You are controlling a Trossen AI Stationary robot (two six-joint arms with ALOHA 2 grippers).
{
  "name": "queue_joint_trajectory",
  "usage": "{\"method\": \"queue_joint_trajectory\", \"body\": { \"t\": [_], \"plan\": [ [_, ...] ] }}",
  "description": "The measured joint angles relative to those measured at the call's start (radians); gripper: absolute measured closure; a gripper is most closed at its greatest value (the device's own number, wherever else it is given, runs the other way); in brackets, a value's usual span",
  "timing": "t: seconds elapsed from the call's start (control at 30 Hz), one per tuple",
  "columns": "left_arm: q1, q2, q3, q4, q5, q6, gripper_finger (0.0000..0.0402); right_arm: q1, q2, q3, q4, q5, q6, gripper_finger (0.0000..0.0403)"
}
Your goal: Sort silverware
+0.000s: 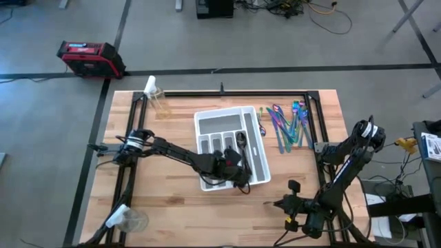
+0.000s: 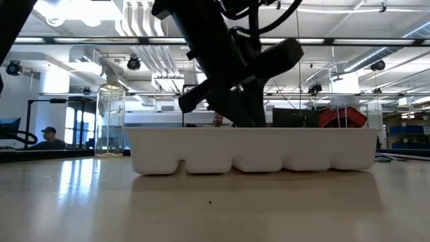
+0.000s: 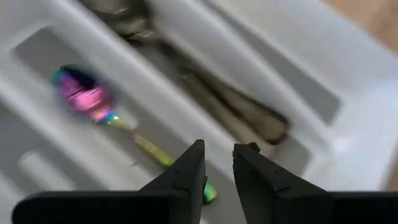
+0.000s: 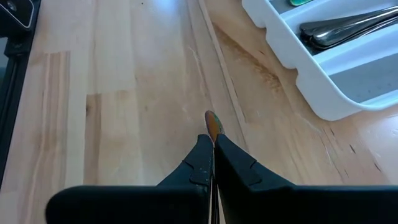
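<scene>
The white tray (image 1: 258,176) stands mid-table. My left gripper (image 3: 219,163) hangs over it, open by a narrow gap with nothing between the fingers. An iridescent spoon (image 3: 84,96) lies in the compartment below, its handle end (image 3: 210,193) just beside one finger; whether they touch, I cannot tell. Greyer pieces (image 3: 242,112) lie in the neighbouring compartment. More silverware (image 1: 289,124) lies in a loose pile on the table right of the tray's far end. My right gripper (image 4: 212,144) is low over bare wood near the tray's near right corner, shut on a slim piece. My right gripper pinches a thin, slim piece of silverware between its two shut fingers. Only its orange-tinted end (image 4: 212,123) sticks out past the fingertips; the fingers lie along it and hide the remainder. Whether it rests on the table, I cannot tell.
A spray bottle (image 1: 155,93) stands at the far left corner and another at the near left. Black frame rails (image 1: 227,93) run along the table's edges. Bare wood (image 1: 165,200) lies left of the tray.
</scene>
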State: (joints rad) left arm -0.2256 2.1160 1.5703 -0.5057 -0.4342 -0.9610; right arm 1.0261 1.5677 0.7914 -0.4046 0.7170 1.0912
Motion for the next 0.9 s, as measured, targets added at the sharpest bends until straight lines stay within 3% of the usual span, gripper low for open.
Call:
{"method": "queue_joint_trajectory", "body": {
  "t": [0.27, 0.47, 0.6, 0.77, 0.9],
  "plan": [
    [-0.009, -0.018, 0.000, -0.035, -0.003, 0.068, 0.0315, -0.004, -0.008, 0.000, 0.037, -0.010, -0.025, 0.0403],
    [-0.080, -0.056, 0.000, -0.020, -0.157, 0.180, 0.0313, -0.013, -0.072, 0.062, 0.041, 0.013, -0.155, 0.0403],
    [-0.154, -0.056, -0.007, 0.125, -0.246, 0.297, 0.0317, -0.037, -0.082, 0.071, 0.036, 0.017, -0.201, 0.0403],
    [-0.230, -0.011, -0.037, 0.394, -0.254, 0.444, 0.0321, -0.073, -0.071, 0.070, 0.043, 0.020, -0.202, 0.0403],
    [-0.258, 0.021, -0.042, 0.457, -0.256, 0.476, 0.0313, -0.079, -0.084, 0.093, 0.042, 0.062, -0.235, 0.0403]
  ]
}}
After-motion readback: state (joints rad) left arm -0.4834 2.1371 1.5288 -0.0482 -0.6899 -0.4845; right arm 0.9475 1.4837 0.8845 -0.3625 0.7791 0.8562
